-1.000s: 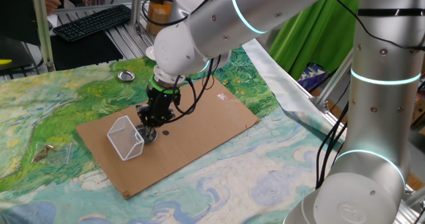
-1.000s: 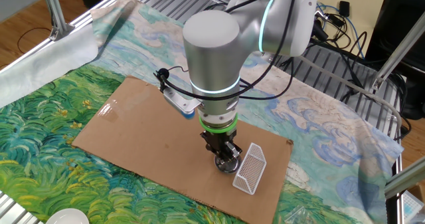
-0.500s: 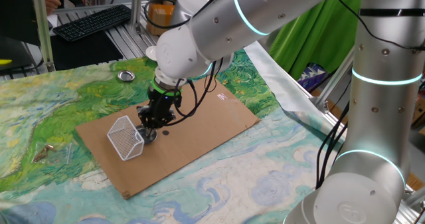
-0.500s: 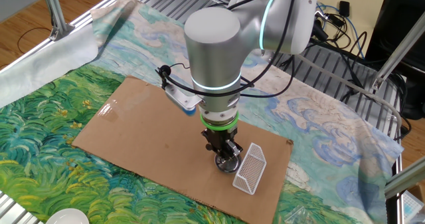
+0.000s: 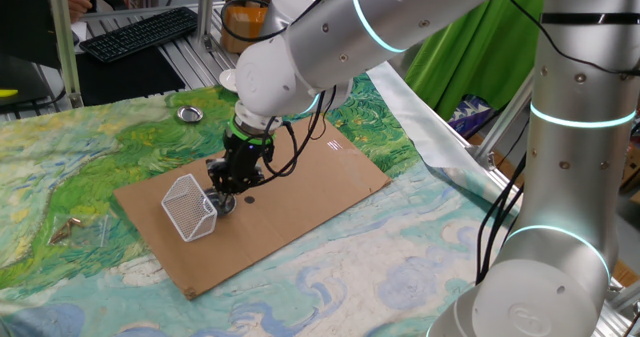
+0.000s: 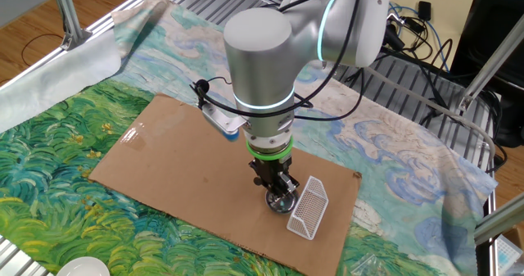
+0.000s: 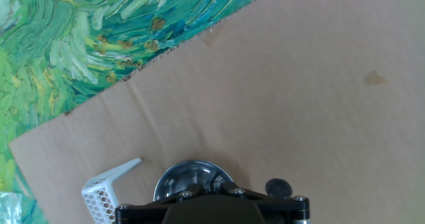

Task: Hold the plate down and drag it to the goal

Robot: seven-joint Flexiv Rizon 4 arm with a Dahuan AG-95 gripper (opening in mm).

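The plate [image 5: 226, 204] is a small shiny steel dish on the brown cardboard sheet [image 5: 310, 182], right beside the goal, a white wire-mesh basket [image 5: 188, 206]. My gripper [image 5: 222, 191] stands upright on the plate's hollow with its fingers together, pressing down from above. In the other fixed view the plate [image 6: 281, 200] sits under the gripper [image 6: 279, 192], touching or nearly touching the basket [image 6: 308, 208]. In the hand view the plate [image 7: 191, 176] shows at the bottom edge, partly hidden by the hand, with the basket's corner [image 7: 103, 191] to its left. The fingertips are hidden there.
A tiny black dot [image 7: 275, 187] lies on the cardboard just right of the plate. Another small steel dish [image 5: 189, 113] sits on the painted cloth at the back. A white ceramic dish [image 6: 82, 267] is at the back edge. Small clutter [image 5: 70, 227] lies left of the cardboard.
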